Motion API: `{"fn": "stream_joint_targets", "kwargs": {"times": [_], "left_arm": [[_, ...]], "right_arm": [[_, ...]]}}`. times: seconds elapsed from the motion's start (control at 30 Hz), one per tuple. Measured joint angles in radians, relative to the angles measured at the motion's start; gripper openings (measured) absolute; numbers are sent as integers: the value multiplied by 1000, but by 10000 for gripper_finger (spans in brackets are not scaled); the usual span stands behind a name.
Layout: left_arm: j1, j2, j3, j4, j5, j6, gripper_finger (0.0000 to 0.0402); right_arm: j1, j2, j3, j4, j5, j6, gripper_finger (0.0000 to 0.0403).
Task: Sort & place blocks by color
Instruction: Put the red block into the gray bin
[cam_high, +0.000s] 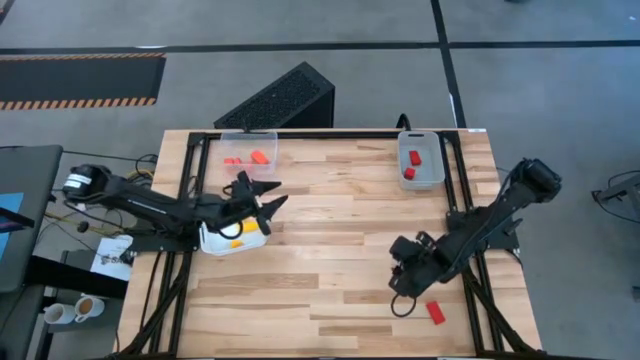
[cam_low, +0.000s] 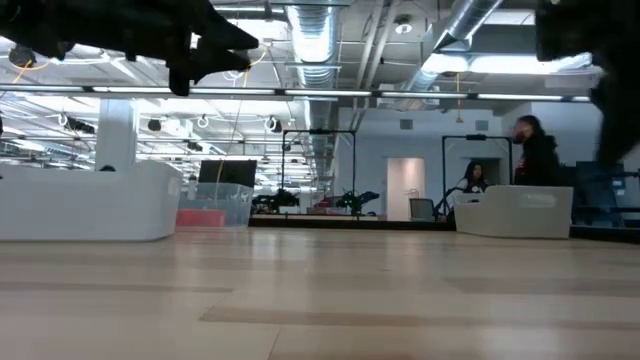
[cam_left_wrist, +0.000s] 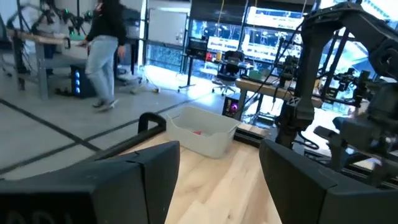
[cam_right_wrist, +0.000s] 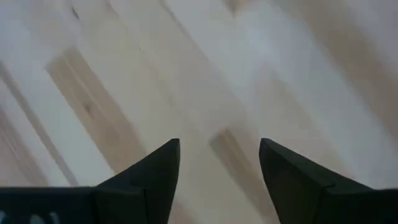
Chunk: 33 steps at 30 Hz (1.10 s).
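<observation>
- While both arms are up off the table (cam_high: 330, 250), the wooden top is nearly bare; one block is loose on it, the rest I can see already sit in containers.
- Left arm reaches in from the left edge; left gripper (cam_high: 268, 197) hangs over the white tray (cam_high: 215, 243). Fingers spread apart, nothing between them in the left wrist view. Judgement: it has nothing to carry and is free for the next pick.
- Right arm comes in from the right edge; right gripper (cam_high: 403, 272) is low over the front right of the table. Its wrist view shows only bare wood between the parted fingers (cam_right_wrist: 155, 174), so no block is lined up yet.
- White tray: near the left edge, yellow pieces (cam_high: 237, 240) inside, partly hidden by the left arm. Likely the yellow slot.
- Clear bin, back left (cam_high: 250, 136): holds orange blocks (cam_high: 259, 157). Orange slot.
- Grey bin, back right (cam_high: 421, 175): holds two red blocks (cam_high: 414, 156). Red slot.
- Loose red block (cam_high: 435, 312): lies on the table near the front right corner, just beside the right gripper but not under it. Judgement: last piece to sort; the right gripper must shift toward it, then carry it to the back right bin.
</observation>
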Motion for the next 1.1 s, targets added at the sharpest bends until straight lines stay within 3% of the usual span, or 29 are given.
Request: {"fn": "stream_joint_targets", "kwargs": {"times": [0.17, 0.3, 0.43, 0.8, 1.1], "left_arm": [[24, 94, 0, 181, 4, 93, 208], [50, 113, 12, 197, 49, 95, 208], [63, 113, 22, 196, 98, 94, 208], [63, 113, 28, 201, 99, 93, 208], [63, 113, 28, 201, 112, 74, 208]], "right_arm": [[52, 55, 0, -8, -129, 149, 269], [113, 91, 0, -8, -196, 314, 290], [195, 104, 0, -13, -203, 495, 306], [448, 113, -3, -14, -157, 965, 318], [477, 210, -119, 251, -192, 998, 318]]}}
